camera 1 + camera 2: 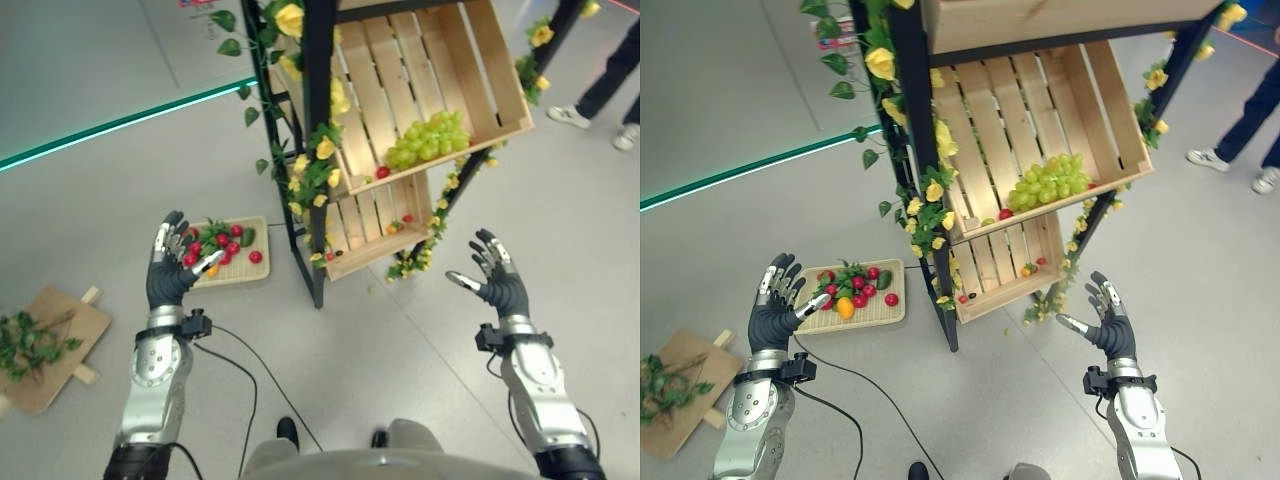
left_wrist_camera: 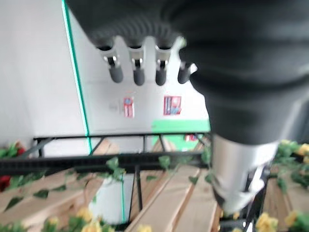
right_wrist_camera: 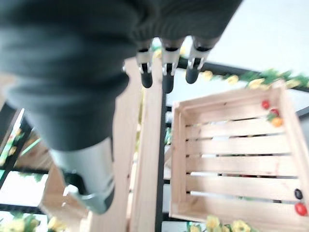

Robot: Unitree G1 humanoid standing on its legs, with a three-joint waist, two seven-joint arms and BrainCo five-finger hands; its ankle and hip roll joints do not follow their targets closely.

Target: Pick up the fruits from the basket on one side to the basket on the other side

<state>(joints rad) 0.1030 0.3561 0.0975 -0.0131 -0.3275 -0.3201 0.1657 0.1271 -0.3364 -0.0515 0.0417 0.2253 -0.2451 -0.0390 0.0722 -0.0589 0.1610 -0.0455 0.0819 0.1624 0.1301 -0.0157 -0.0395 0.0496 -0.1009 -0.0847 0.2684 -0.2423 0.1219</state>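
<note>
A flat woven basket (image 1: 236,274) lies on the floor left of the shelf, holding red fruits (image 1: 223,240), an orange one and green leaves. On the shelf, a tilted upper wooden crate (image 1: 440,60) holds green grapes (image 1: 430,138) and a red fruit (image 1: 383,172). The lower crate (image 1: 375,225) has a few small fruits. My left hand (image 1: 170,275) is raised in front of the floor basket, fingers (image 2: 137,67) straight, holding nothing. Right of the shelf, my right hand (image 1: 503,285) is raised, open and empty, its fingers (image 3: 166,72) straight.
The black shelf post (image 1: 312,200) stands between the hands, wound with a vine of yellow flowers (image 1: 325,148). A wooden board with greens (image 1: 50,345) lies on the floor at far left. A person's legs and shoes (image 1: 600,90) are at the back right.
</note>
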